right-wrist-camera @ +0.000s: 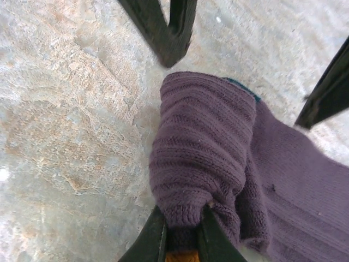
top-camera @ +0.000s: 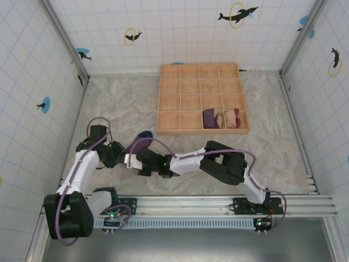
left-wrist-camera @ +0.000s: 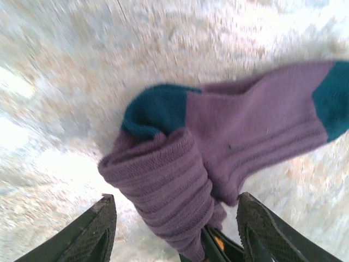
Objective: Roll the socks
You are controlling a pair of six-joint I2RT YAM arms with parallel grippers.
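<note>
Right wrist view: the right tool [right-wrist-camera: 181, 221] pinches shut on the rolled end of the purple sock [right-wrist-camera: 202, 142], orange peeking between its fingers [right-wrist-camera: 154, 240]. Left wrist view: the left tool [left-wrist-camera: 175, 199] straddles that roll, wide open, teal heel beyond. From above, both arms bend inward, meeting over the desk [top-camera: 272, 158]; farther right, the tray [top-camera: 173, 87] holds two rolled socks [top-camera: 210, 118].

One sock [left-wrist-camera: 245, 136], purple ribbed knit with teal patches; table [top-camera: 272, 158], mottled grey-beige stone pattern; tray [top-camera: 185, 131], pale natural wood.
</note>
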